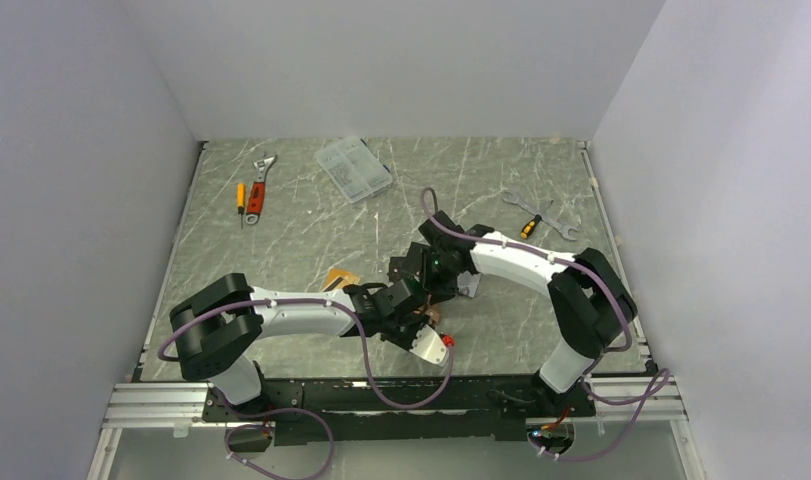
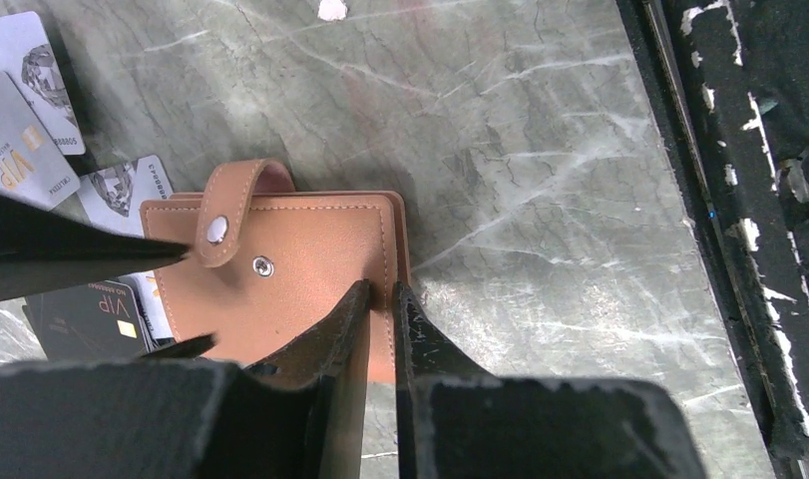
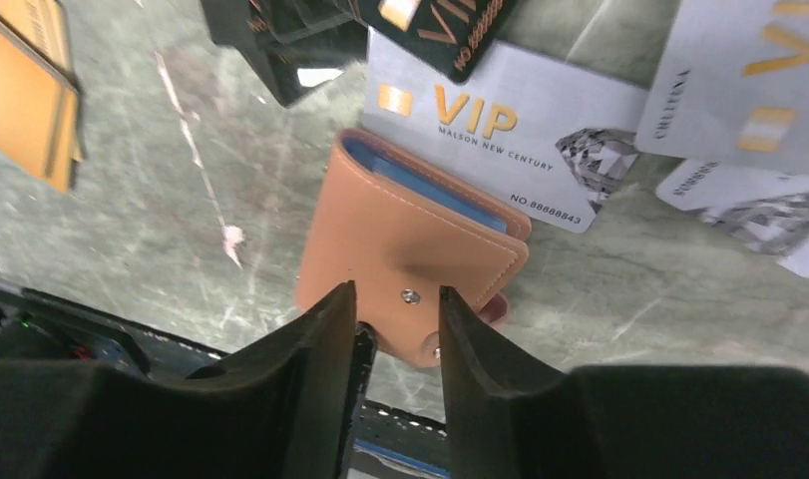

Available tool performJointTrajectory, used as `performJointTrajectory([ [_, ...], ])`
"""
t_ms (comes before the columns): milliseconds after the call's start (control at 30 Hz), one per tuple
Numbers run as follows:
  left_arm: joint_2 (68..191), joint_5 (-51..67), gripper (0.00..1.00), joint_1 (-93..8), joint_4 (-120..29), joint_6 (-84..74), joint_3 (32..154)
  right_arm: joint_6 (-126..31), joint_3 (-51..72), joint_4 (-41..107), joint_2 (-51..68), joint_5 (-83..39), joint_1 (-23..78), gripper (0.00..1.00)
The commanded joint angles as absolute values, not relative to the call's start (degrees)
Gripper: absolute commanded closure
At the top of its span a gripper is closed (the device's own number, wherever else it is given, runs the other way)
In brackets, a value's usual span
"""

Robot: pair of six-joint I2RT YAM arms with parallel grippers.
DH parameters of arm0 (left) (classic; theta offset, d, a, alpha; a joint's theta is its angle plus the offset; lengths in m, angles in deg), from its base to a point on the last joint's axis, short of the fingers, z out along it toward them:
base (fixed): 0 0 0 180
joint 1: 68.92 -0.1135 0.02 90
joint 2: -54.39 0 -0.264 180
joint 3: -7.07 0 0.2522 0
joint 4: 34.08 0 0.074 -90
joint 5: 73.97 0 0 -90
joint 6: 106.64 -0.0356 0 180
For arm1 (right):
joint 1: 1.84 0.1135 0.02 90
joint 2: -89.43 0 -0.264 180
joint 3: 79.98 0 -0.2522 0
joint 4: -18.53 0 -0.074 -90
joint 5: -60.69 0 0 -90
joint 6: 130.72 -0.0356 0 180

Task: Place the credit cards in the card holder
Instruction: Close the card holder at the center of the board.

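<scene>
The left gripper [image 2: 378,299] is clamping the lower right edge of the pink card holder [image 2: 300,254], which is lying centre-left in its view. The right gripper [image 3: 392,317] is standing released, fingers straddling the snap tab [image 3: 405,339]. Silver credit cards [image 3: 500,140] are lying at upper right.

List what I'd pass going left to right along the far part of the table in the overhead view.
yellow-handled screwdriver → red-handled adjustable wrench → clear compartment box → silver spanner. The small screwdriver lying across the spanner is left out of the order.
</scene>
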State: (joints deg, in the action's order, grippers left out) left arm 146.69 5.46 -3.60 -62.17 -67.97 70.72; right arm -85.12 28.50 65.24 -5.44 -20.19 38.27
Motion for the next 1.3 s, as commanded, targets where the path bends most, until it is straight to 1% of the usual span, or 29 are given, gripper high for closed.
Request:
performJointTrajectory([
  [0, 145.79, 4.3, 0.84, -4.42, -66.77, -67.44, 70.77, -81.93, 19.95, 74.93, -3.89, -25.38, 37.75, 0.58],
  [67, 145.52, 4.62, 0.85, -4.41, -66.35, -67.6, 70.47, -81.76, 19.55, 76.93, -3.67, -26.07, 37.84, 0.55],
  [200, 144.77, 4.92, 0.87, -4.36, -65.63, -67.94, 69.48, -82.83, 21.71, 78.04, -2.6, -24.36, 38.22, 0.53],
  [467, 144.04, 5.35, 0.87, -4.06, -65.5, -68.54, 69.03, -84.67, 23.59, 78.88, -3.76, -23.22, 40.97, 0.54],
  [700, 144.07, 5.22, 0.87, -3.71, -65.12, -68.11, 69.09, -85.04, 21.6, 78.88, -6.34, -23.19, 42.34, 0.55],
  [833, 143.87, 5.47, 0.88, -3.66, -64.85, -67.98, 68.99, -85.11, 22.91, 79.36, -6.74, -24.21, 42.63, 0.61],
  [900, 143.95, 5.54, 0.89, -3.62, -64.88, -67.88, 69.06, -85.02, 23.22, 79.83, -6.59, -24.8, 42.63, 0.66],
  [1067, 144.0, 5.31, 0.89, -3.54, -65.06, -67.75, 69.4, -85.02, 22.53, 80.56, -6.26, -25.94, 42.63, 0.85],
  [1200, 143.91, 5.39, 0.89, -3.53, -64.94, -67.9, 69.27, -84.73, 22.35, 80.83, -6.28, -26.06, 42.64, 0.98],
  [1233, 143.87, 5.33, 0.89, -3.53, -64.97, -67.88, 69.09, -84.75, 22.34, 80.9, -6.28, -26.09, 42.63, 1.0],
  [1267, 143.87, 5.27, 0.89, -3.53, -64.97, -67.88, 69.04, -84.57, 22.15, 81.08, -6.26, -26.0, 42.63, 0.98],
])
